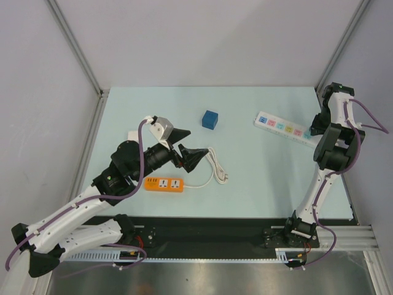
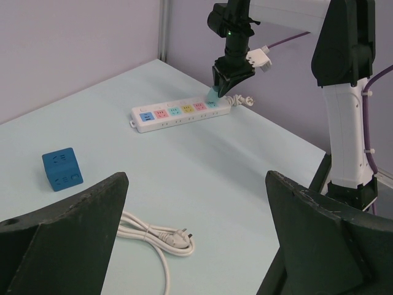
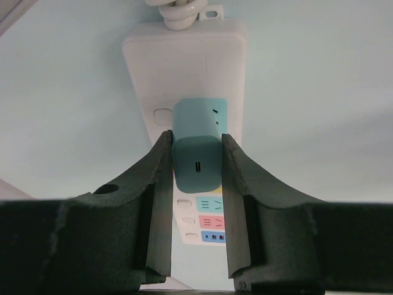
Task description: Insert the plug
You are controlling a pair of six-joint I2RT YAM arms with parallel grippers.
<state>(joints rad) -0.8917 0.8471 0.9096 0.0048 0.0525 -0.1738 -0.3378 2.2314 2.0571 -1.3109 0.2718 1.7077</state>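
Note:
The plug [image 3: 196, 163] is a teal-blue block with a small port on its back. My right gripper [image 3: 195, 140] is shut on it. It holds the plug against the teal end socket of the white power strip [image 3: 184, 61], next to the strip's cord. The prongs are hidden. The left wrist view shows the right gripper [image 2: 228, 83] over the same end of the strip [image 2: 178, 114]. In the top view the strip [image 1: 279, 127] lies at the back right. My left gripper [image 1: 187, 147] is open and empty above the table's middle left, and it also shows in the left wrist view [image 2: 196, 184].
A darker blue cube with socket faces [image 1: 210, 119] [image 2: 62, 169] sits at the back centre. An orange power strip [image 1: 164, 184] lies near the left arm, and its coiled white cable and plug [image 1: 215, 167] [image 2: 153, 236] lie just beyond the left gripper. Frame posts stand at the back corners.

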